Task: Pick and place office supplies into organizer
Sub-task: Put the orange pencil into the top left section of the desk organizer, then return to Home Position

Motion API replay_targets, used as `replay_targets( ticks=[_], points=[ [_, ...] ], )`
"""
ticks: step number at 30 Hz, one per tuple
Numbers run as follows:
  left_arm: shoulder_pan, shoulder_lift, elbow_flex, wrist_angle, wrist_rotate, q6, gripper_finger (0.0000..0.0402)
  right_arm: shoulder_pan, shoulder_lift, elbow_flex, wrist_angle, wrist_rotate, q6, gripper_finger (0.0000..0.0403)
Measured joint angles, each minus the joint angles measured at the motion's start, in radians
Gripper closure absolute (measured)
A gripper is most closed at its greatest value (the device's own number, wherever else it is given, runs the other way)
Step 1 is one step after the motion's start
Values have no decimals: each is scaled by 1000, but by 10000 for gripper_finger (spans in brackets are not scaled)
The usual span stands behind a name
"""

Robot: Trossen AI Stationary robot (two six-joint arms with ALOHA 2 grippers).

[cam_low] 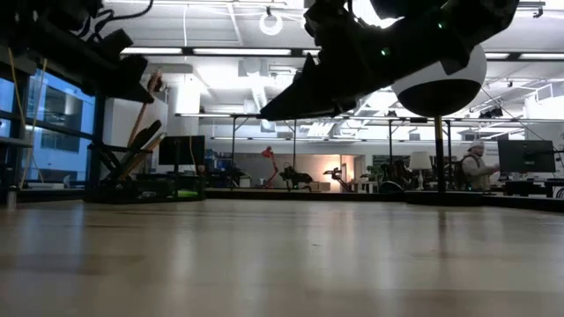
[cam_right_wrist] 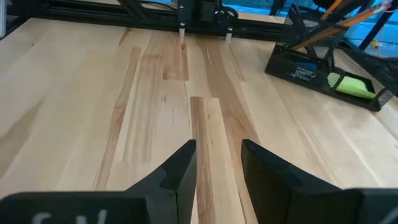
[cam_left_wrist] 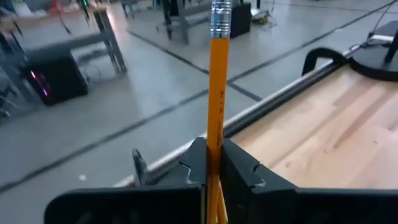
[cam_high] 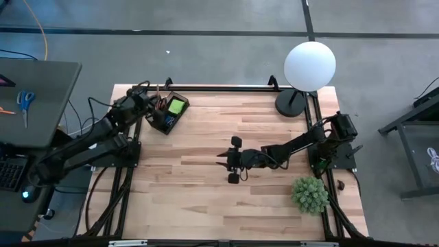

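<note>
1. The left gripper (cam_left_wrist: 211, 177) is pinched tight on a long orange pencil (cam_left_wrist: 216, 87) with a silver band near its far end. It grips the pencil high up, so most of the pencil hangs down below the fingers. I think that leaves plenty of pencil free to slide into a slot.

2. From above, the left gripper (cam_high: 152, 104) is at the far left corner of the light wooden counter (cam_high: 206, 185), right by the small black tray organizer (cam_high: 169, 112). My guess is that it is there to drop the pencil in.

3. The organizer (cam_right_wrist: 326, 71) is a black mesh tray with low walls and little rooms inside. A lime-green sticky-note pad (cam_right_wrist: 352, 85) lies flat in one room. Something blue (cam_right_wrist: 303, 70) lies in the room beside it, but I cannot tell what it is. Orange and wooden pencils (cam_right_wrist: 339, 26) stand slanted in the tall part, leaning on its wall so they do not fall.

4. The right gripper (cam_high: 235, 159) hangs over the middle of the counter, well apart from the organizer. Its two dark fingers (cam_right_wrist: 180, 168) have a gap between them and nothing is in it. In its own camera, only bare wood shows under it.

5. A white round lamp (cam_high: 309, 66) on a black base and a small green bushy plant (cam_high: 309, 194) are on the right side. They are not part of the job.
</note>
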State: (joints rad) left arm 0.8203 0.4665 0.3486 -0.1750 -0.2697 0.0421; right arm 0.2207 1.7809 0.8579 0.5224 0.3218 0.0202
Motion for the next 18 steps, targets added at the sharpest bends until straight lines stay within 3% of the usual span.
replay_targets(
  ticks=[11,18],
  points=[
    [4,41,-77,-9,0,-81,388,5,0,-5,3,-18,32,285],
    [4,41,-77,-19,-1,-100,313,5,0,-5,2,-17,97,285]
  ],
)
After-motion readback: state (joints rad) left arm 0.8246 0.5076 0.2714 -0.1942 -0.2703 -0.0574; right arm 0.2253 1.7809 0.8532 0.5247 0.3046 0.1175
